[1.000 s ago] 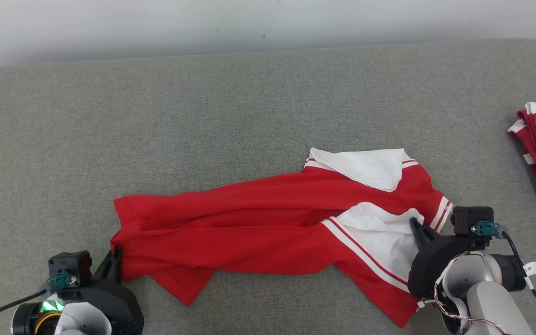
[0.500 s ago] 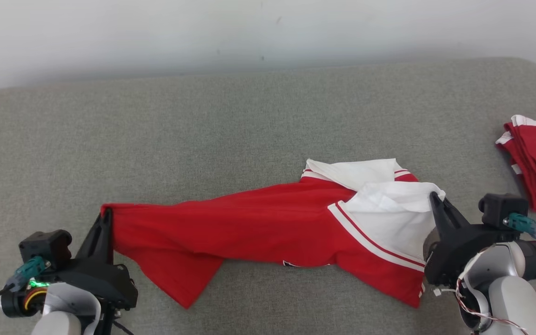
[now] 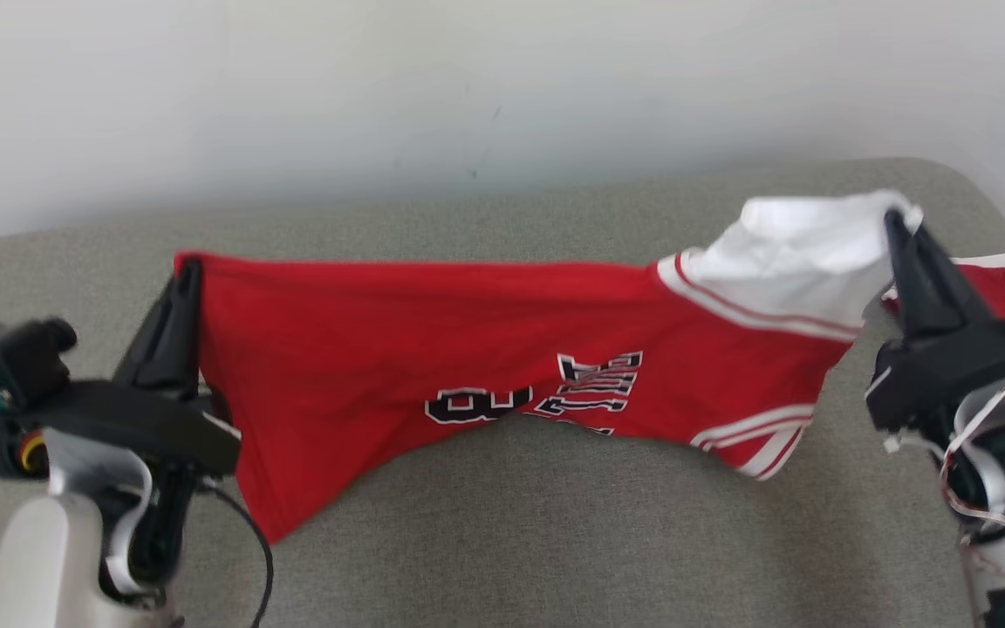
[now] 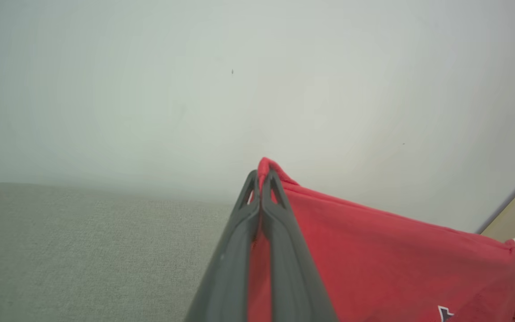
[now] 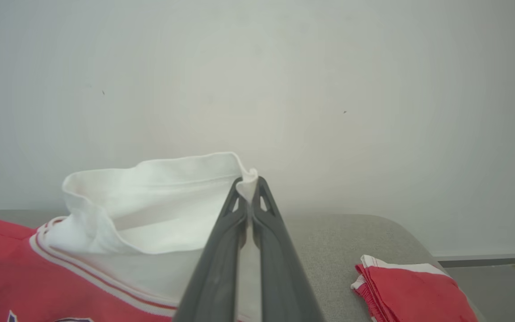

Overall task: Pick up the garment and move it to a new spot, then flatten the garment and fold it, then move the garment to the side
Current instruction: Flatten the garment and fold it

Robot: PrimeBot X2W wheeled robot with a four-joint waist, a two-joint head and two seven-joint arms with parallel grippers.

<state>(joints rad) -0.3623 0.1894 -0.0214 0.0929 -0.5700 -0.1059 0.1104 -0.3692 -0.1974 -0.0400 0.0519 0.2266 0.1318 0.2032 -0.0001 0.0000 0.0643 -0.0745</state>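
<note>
Two tools hold the red garment (image 3: 433, 331) stretched in the air above the grey desk (image 3: 520, 541), its long axis running left to right. The left tool (image 3: 188, 272) is clenched on the hem end, the right tool (image 3: 895, 223) on the white sleeve end. The black lettering reads sideways, and the lower edge sags toward the desk.

Head looks down; wrists face the wall (image 4: 150, 89) — all share the garment (image 3: 363, 349).
</note>
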